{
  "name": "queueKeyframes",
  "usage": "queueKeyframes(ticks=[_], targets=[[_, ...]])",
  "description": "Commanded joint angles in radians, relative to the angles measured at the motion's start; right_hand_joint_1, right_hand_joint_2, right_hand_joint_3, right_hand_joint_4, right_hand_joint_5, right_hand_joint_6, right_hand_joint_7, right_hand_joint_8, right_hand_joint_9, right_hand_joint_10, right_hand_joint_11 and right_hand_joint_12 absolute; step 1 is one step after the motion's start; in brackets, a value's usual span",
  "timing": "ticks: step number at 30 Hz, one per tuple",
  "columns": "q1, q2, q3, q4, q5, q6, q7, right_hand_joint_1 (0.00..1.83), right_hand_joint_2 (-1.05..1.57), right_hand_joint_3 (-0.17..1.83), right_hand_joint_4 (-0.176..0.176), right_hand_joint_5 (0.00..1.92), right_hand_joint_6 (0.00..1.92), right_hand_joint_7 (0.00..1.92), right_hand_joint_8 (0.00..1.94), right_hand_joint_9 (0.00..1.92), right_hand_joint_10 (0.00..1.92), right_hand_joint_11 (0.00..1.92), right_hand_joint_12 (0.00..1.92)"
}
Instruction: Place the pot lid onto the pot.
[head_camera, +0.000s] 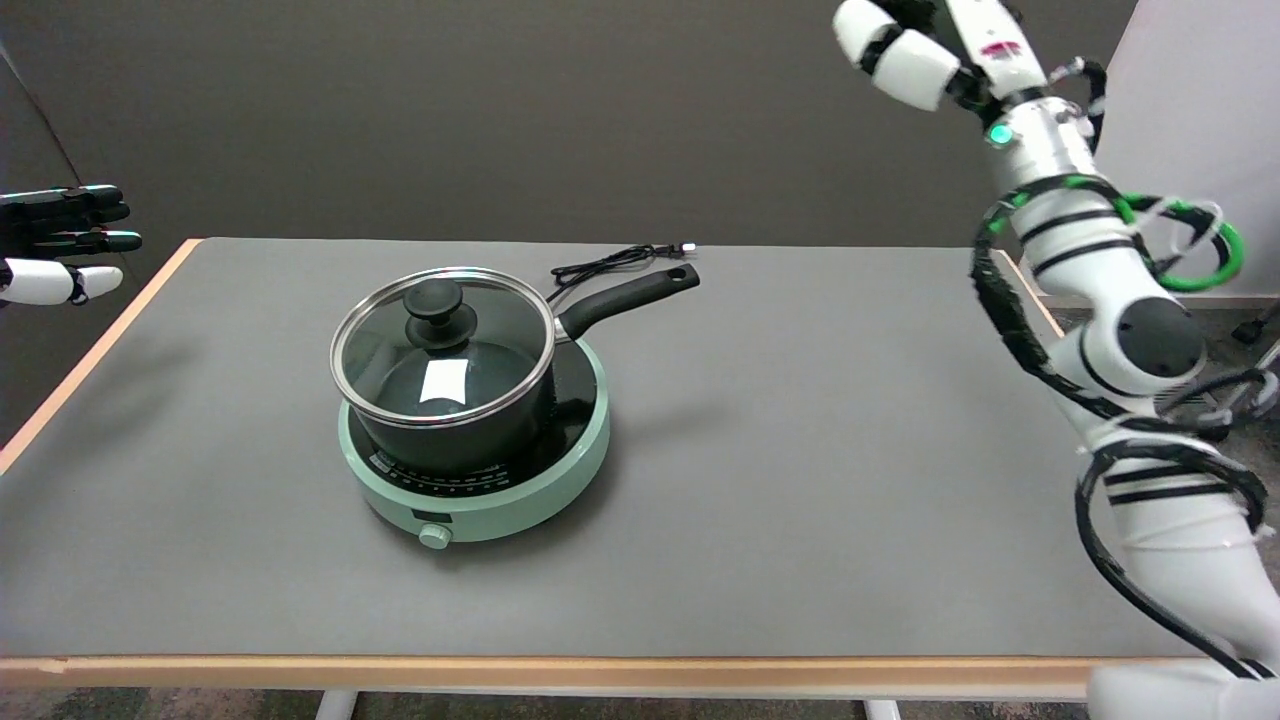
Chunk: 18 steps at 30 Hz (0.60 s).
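The glass pot lid (470, 345), with a steel rim and a black knob (438, 312), lies flat on the black pot (500, 425). The pot stands on a mint-green hotplate (560, 470) left of the table's middle, its long black handle (630, 295) pointing to the back right. My right hand (905, 55) is high in the air at the top right, far from the pot and partly cut off by the picture's edge. Its visible fingers are stretched out and hold nothing.
A black power cable (610, 262) lies coiled behind the pot's handle. The grey table (800, 480) has a wooden edge along the front and sides. The idle left hand (60, 245) hangs still at the far left. My right arm (1120, 330) rises along the table's right side.
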Motion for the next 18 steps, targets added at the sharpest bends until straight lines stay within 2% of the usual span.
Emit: queueKeyframes(ticks=[1,11,18], targets=[[-0.186,0.034,0.235,-0.025,0.651,0.161,-0.004,0.21,0.76,0.74,-0.07,0.38,0.17,0.5,0.18,0.53,0.34,0.38,0.94],[-0.219,0.019,0.222,0.02,0.735,0.176,-0.008,0.23,0.75,0.75,-0.08,0.38,0.16,0.5,0.18,0.51,0.35,0.37,0.93],[-0.241,0.001,0.214,0.079,0.735,0.176,-0.009,0.22,0.76,0.71,-0.084,0.37,0.18,0.49,0.21,0.51,0.37,0.36,0.9]])
